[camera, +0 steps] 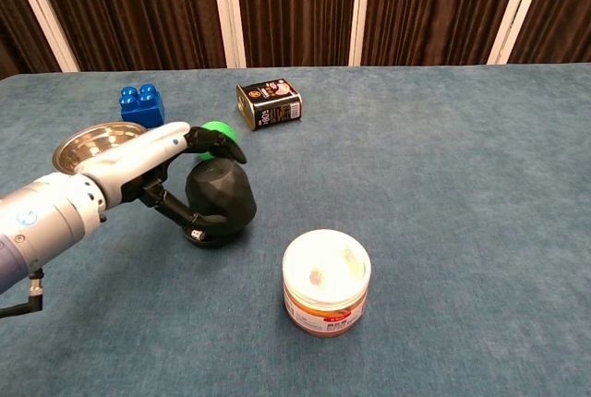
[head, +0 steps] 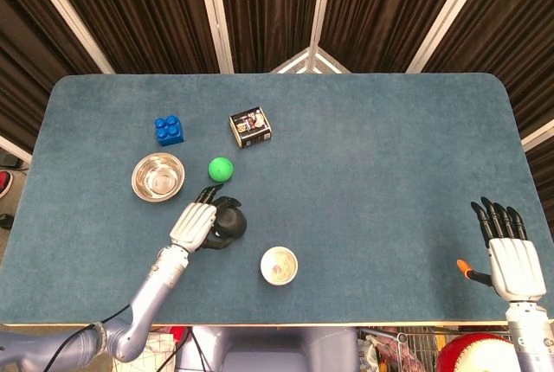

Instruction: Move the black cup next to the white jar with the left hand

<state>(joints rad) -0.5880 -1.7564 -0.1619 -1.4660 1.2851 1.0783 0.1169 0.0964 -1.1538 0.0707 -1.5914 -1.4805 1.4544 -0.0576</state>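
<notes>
The black cup (camera: pixel 223 198) (head: pixel 230 221) is upside down and tilted, raised partly off the blue tabletop. My left hand (camera: pixel 157 168) (head: pixel 196 225) grips it from the left, fingers wrapped around its body. The white jar (camera: pixel 326 281) (head: pixel 279 266) with a reddish label stands to the lower right of the cup, a short gap away. At the table's right front corner my right hand (head: pixel 511 255) is held flat with fingers spread and holds nothing; the chest view does not show it.
A green ball (camera: pixel 219 131) (head: pixel 221 168) lies just behind the cup. A steel bowl (camera: pixel 92 145) (head: pixel 158 176) and a blue brick (camera: pixel 141 103) (head: pixel 169 129) are to the left rear. A dark tin (camera: pixel 269 103) (head: pixel 250 126) stands behind the ball.
</notes>
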